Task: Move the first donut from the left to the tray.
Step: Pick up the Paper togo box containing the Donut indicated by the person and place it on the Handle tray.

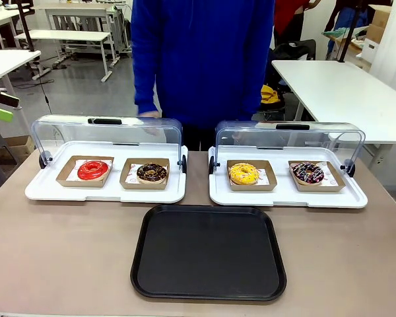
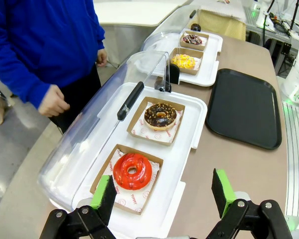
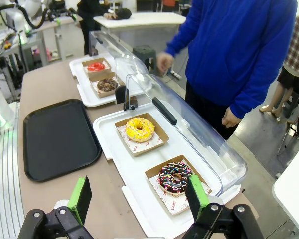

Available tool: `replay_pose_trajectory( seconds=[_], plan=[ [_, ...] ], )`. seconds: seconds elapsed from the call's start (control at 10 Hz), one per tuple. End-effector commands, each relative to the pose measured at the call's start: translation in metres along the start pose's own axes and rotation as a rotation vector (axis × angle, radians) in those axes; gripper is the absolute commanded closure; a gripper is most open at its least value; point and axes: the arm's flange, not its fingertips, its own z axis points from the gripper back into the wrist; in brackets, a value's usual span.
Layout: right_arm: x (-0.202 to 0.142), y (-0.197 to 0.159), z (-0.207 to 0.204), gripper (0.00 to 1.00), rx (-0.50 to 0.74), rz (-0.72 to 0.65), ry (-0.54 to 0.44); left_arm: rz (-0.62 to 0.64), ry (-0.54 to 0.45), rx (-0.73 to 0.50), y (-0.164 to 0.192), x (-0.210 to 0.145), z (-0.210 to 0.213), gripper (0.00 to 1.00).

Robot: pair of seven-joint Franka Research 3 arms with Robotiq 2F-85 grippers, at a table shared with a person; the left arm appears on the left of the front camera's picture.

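The first donut (image 1: 94,170), a glossy red ring in a square brown cardboard holder, sits at the left end of the left white tray (image 1: 46,190). In the left wrist view the red donut (image 2: 132,171) lies just beyond and between the fingers of my left gripper (image 2: 164,191), which is open and holds nothing. The black tray (image 1: 208,251) lies flat near the table's front edge, with nothing on it. It also shows as the black tray (image 2: 244,107) to the right of the white trays. My right gripper (image 3: 138,194) hangs open over the other white tray's near end.
A chocolate donut (image 1: 152,173) shares the left white tray. The right white tray (image 1: 356,197) holds a yellow donut (image 1: 243,174) and a sprinkled dark donut (image 1: 307,173). Both clear domed lids (image 1: 105,129) stand raised at the back. A person in a blue sweater (image 1: 201,59) stands behind them.
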Motion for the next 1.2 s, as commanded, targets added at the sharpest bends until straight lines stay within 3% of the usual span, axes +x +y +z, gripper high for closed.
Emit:
replay_pose_trajectory(
  seconds=[0.0,1.1],
  plan=[
    [0.0003,-0.0027,-0.0011,0.00,-0.002,0.026,-0.027,-0.006,-0.014,-0.006,0.0000,-0.0001,-0.0006,0.00],
    [0.0003,-0.0027,-0.0011,0.00,-0.002,0.026,-0.027,-0.006,-0.014,-0.006,0.0000,-0.0001,-0.0006,0.00]
  ],
)
